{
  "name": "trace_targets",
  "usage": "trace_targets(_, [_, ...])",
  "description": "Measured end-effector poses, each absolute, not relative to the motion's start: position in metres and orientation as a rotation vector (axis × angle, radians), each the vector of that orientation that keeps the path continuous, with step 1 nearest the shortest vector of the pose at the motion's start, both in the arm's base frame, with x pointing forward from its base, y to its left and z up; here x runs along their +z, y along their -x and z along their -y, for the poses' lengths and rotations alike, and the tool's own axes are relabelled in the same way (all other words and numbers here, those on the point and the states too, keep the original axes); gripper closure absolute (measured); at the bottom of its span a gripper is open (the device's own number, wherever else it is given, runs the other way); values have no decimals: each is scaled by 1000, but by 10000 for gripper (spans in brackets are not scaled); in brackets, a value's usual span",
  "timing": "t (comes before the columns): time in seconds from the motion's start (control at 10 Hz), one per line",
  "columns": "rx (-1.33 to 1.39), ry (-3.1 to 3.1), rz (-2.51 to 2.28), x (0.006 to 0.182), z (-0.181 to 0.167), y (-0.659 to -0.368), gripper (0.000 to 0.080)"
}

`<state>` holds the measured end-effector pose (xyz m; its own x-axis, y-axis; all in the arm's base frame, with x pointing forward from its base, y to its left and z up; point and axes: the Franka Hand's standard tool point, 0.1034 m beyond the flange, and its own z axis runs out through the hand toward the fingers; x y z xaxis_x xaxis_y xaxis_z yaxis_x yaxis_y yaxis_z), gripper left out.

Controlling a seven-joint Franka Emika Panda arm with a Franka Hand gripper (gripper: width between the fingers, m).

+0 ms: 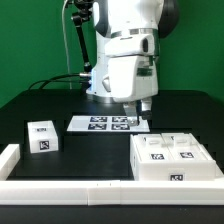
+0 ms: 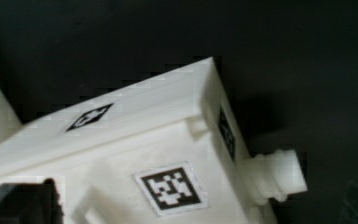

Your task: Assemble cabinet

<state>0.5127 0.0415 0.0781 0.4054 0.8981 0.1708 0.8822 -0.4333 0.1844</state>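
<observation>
The cabinet (image 1: 175,158) is the big white box at the exterior view's right front, with black-and-white tags on its top and front. My gripper (image 1: 140,106) hangs just behind its left end, over the right end of the marker board (image 1: 105,123). The jaws stand apart with nothing between them. The wrist view is filled by a corner of the white tagged box (image 2: 140,150), close up and tilted, with a short round peg (image 2: 282,182) on its side. Its inner compartments are hidden.
A small white tagged block (image 1: 42,137) stands at the exterior view's left. A long white rail (image 1: 70,187) runs along the front edge, with another rail running back from it at the left. The arm's base and cables stand behind the marker board.
</observation>
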Motion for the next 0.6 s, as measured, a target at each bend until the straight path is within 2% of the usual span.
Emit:
trace_targets(0.2, [419, -2802, -1305, 74, -57, -506, 2])
trace_targets(0.6, [418, -2985, -958, 71, -57, -505, 2])
